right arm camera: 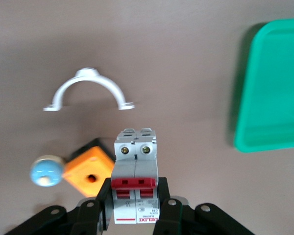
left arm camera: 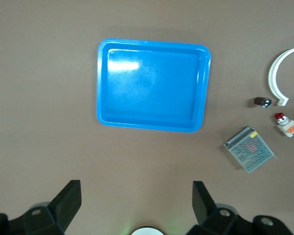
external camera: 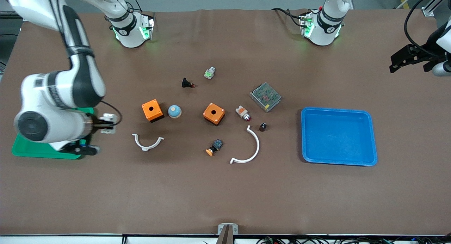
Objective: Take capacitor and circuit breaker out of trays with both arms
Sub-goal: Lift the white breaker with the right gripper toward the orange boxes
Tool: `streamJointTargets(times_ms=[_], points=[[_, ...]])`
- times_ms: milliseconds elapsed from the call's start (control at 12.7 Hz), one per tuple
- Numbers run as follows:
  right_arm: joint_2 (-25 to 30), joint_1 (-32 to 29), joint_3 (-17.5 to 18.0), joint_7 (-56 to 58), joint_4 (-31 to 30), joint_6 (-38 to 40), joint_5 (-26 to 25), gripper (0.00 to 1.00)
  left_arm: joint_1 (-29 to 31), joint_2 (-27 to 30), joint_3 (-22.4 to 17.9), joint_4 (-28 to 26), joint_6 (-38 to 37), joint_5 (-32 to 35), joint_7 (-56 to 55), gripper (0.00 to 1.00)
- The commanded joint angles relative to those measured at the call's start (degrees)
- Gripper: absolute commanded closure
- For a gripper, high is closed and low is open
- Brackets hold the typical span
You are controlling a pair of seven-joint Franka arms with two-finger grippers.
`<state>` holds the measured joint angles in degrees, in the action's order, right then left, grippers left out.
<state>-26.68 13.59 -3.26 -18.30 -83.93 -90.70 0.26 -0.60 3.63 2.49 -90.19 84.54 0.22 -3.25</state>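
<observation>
My right gripper (external camera: 110,124) is shut on the breaker (right arm camera: 135,156), a light-grey block with red switch levers, and holds it above the table beside the green tray (external camera: 21,150). The breaker also shows in the front view (external camera: 106,118). The capacitor (external camera: 263,126), a tiny black stubby cylinder, lies on the table beside the large white clamp (external camera: 248,148); it also shows in the left wrist view (left arm camera: 262,102). My left gripper (left arm camera: 135,200) is open and empty, high up at the left arm's end of the table (external camera: 396,62).
A blue tray (external camera: 338,136) lies near the left arm's end. Two orange boxes (external camera: 152,110) (external camera: 214,113), a blue dome knob (external camera: 174,111), a small white clamp (external camera: 147,142), a mesh-covered unit (external camera: 265,96) and several small parts lie mid-table.
</observation>
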Motion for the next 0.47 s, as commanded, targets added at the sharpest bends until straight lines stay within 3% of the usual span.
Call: streamJointTargets(times_ms=[0,315,394], points=[[-0.2,4.1,-0.6,-8.0,0.3,-0.6,6.5,0.89,-0.2,0.8,0.7,-0.7,1.6,-2.3,-2.4,0.00],[-2.6,10.8,-0.6,-16.2,-1.3,-9.9,10.0,0.89,-0.5,0.5,1.2,-0.9,1.9,-0.2,-2.4,0.00],[-3.0,12.2,-0.6,-17.5,-2.8,-14.6,11.6,0.89,-0.2,0.9,2.9,-0.9,2.1,1.7,-2.4,0.00]])
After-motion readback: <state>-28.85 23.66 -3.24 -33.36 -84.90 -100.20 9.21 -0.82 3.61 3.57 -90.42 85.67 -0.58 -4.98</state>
